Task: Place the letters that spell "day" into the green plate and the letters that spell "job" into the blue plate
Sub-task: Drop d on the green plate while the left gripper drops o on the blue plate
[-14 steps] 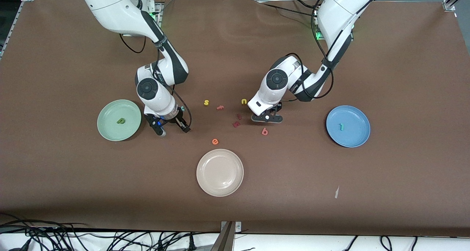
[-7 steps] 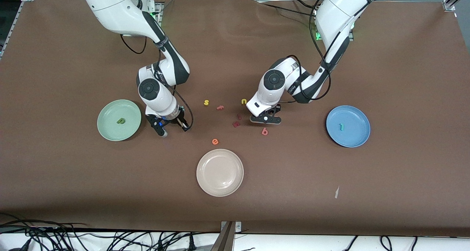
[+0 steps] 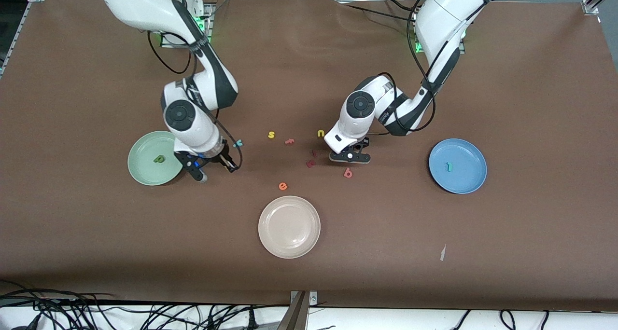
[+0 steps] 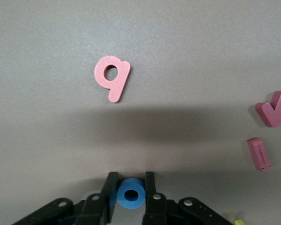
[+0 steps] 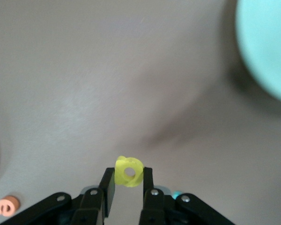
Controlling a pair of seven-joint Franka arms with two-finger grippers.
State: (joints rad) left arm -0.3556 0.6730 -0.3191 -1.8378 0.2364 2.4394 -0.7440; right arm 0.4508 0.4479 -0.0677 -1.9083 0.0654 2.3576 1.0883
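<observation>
A: Starting nearest the front camera, what lies on the table?

B: A cream-white plate [image 3: 289, 226], with an orange e [image 3: 283, 186] just farther off. Next comes the pinkish-red b [image 3: 348, 173], lying flat on the cloth, apart from both grippers.

A: Where is the left gripper, and where is its letter relative to the fingers?

B: The left gripper [image 3: 351, 157] is low over the table, just above the b in the front view. In the left wrist view its fingers [image 4: 111, 185] flank the blue o [image 4: 130, 193], one on each side, closed against the ring. The o is between the fingertips with its hole facing the camera.

A: And the right gripper?

B: The right gripper [image 3: 208, 166] hangs over the cloth just beside the green plate [image 3: 142, 173], toward the table's middle. Its fingers [image 5: 147, 180] are clamped on the yellow a [image 5: 129, 172], which is between the tips and lifted off the table.

A: Where are the other task letters?

B: The dark green d [image 3: 159, 159] lies in the green plate. The teal j [image 3: 449, 166] lies in the blue plate [image 3: 470, 180], at the left arm's end. The teal y [image 3: 238, 143] lies on the cloth near the right gripper.

A: Farther still?

B: Dark red letters [image 3: 311, 162], then a yellow s [image 3: 271, 135] and a yellow u [image 3: 321, 133].
</observation>
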